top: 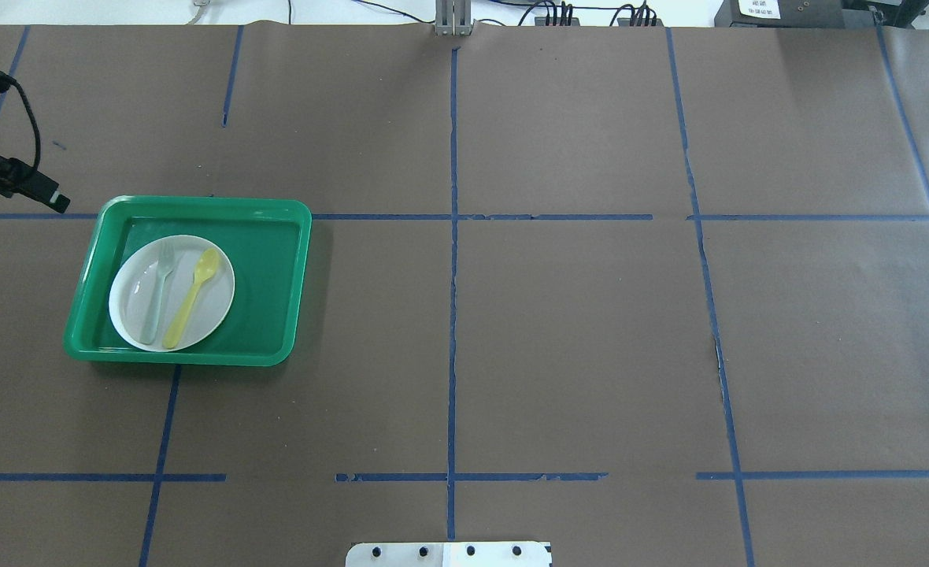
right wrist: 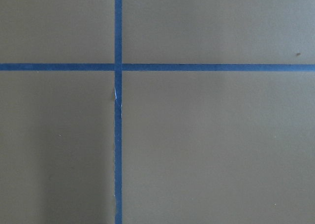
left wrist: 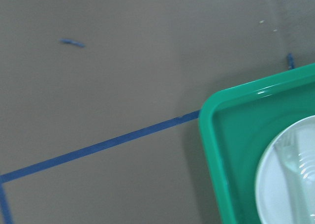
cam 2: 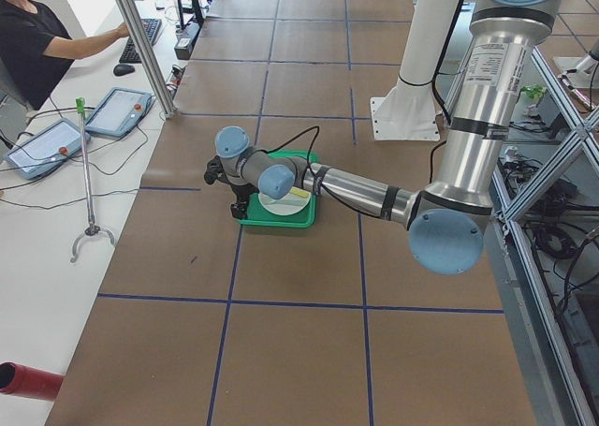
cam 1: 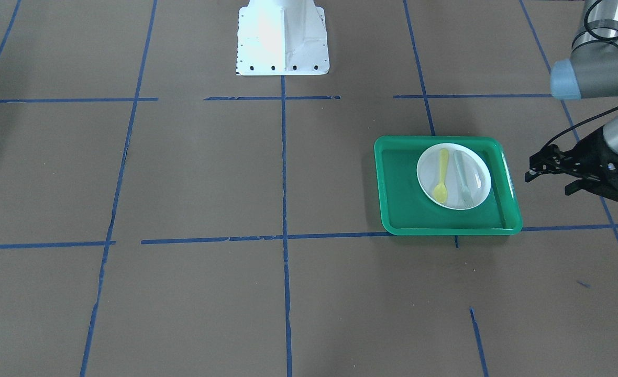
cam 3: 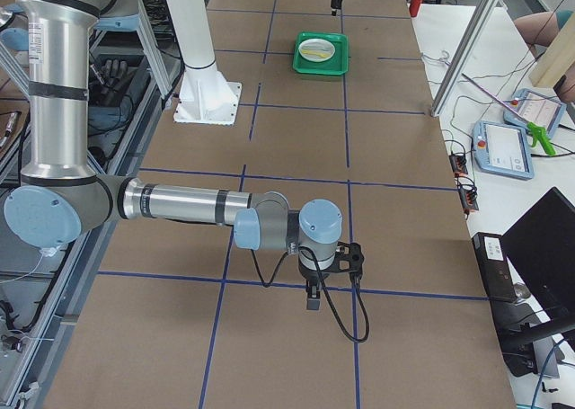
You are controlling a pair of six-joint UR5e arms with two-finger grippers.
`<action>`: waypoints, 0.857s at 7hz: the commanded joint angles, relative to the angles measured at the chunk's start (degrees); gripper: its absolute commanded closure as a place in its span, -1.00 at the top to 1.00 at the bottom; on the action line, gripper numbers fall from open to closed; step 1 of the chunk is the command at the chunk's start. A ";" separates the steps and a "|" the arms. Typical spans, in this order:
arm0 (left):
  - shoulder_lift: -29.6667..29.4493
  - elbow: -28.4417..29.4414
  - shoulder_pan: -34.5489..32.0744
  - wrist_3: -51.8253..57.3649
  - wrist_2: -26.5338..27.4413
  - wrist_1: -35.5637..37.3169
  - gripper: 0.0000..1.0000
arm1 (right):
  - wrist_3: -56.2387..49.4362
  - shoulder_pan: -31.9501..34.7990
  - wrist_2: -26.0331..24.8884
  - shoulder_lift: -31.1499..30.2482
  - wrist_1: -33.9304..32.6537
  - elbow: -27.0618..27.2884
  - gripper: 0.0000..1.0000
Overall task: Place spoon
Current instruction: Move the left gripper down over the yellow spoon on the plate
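Robot lab, a two-arm test cell.
Brown-papered table (top: 575,331) gridded in blue tape (top: 453,315), with a white pedestal (cam 1: 283,36) bolted down back and to the right of the left gripper (cam 1: 548,183). Beyond that gripper, off the table's end: aluminium post (cam 2: 140,42), two teach pendants (cam 2: 120,110), operator (cam 2: 37,42) at a keyboard (cam 2: 150,33). Beside the right gripper (cam 3: 313,299), off the table's edge: another pendant (cam 3: 503,148), laptop (cam 3: 544,256), loose cables (cam 3: 463,171).

Brown paper tabletop (top: 590,354) w/ blue tape grid (top: 453,315); white desk (cam 2: 37,286) alongside, bright light
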 commanded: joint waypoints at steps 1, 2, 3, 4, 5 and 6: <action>-1.69 -1.66 8.25 -5.74 8.11 -0.45 0.80 | 0.00 0.00 0.00 0.00 0.00 0.00 1.00; -1.78 -1.57 9.93 -6.62 7.86 -0.54 0.73 | 0.00 0.00 0.00 0.00 0.00 0.00 1.00; -2.83 -1.40 12.20 -8.89 7.94 -0.63 0.70 | 0.00 0.00 0.00 0.00 0.00 0.00 1.00; -3.10 -1.05 12.92 -8.91 7.77 -0.80 0.68 | 0.00 0.00 0.00 0.00 0.00 0.00 1.00; -3.28 -0.87 13.71 -8.91 7.68 -0.81 0.66 | 0.00 0.00 -0.08 0.00 0.00 0.00 1.00; -3.45 -0.52 14.94 -9.00 7.68 -0.72 0.63 | 0.00 0.00 0.00 0.00 0.00 0.00 1.00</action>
